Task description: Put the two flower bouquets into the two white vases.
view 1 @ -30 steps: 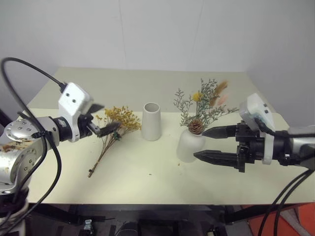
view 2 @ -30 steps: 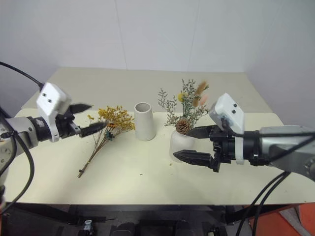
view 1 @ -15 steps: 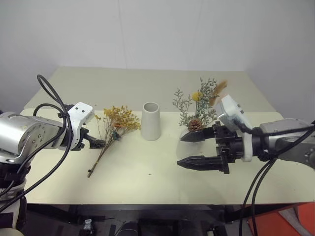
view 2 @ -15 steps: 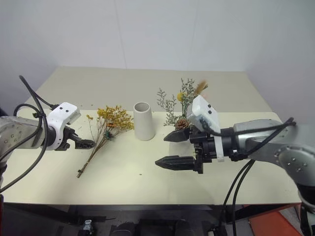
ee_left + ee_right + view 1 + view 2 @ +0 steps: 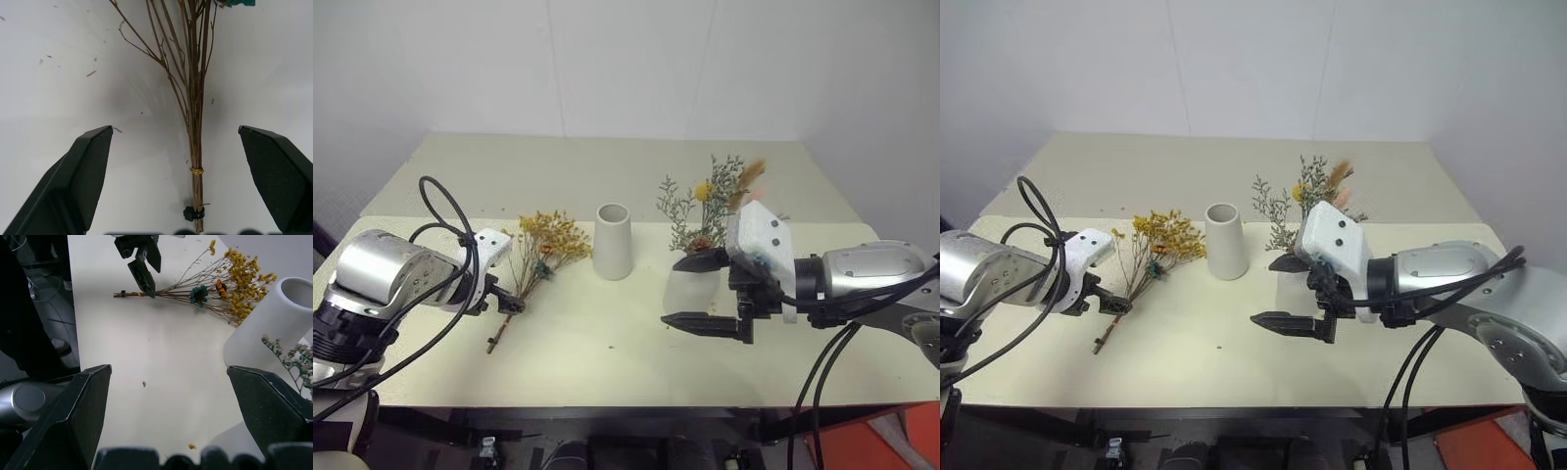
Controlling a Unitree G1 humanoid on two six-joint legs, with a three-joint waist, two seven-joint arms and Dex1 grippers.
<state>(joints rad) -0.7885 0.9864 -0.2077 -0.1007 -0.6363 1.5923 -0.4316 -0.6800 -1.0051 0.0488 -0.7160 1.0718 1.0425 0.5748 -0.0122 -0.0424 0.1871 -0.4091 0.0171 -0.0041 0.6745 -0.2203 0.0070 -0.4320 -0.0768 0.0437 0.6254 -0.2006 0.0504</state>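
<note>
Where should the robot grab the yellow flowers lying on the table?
Probably low on the brown stems, where they are bound together into one thin bundle, not by the crumbly yellow blooms. The bouquet lies flat, so come from above; the open left gripper already has one finger on each side of the stems.

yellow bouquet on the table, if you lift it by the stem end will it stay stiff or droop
The yellow bouquet probably stays mostly stiff: its stems are dry, woody twigs. The ties near the stem end should keep them together. The dried blooms look brittle, and crumbs already lie on the table, so expect some shedding.
</note>
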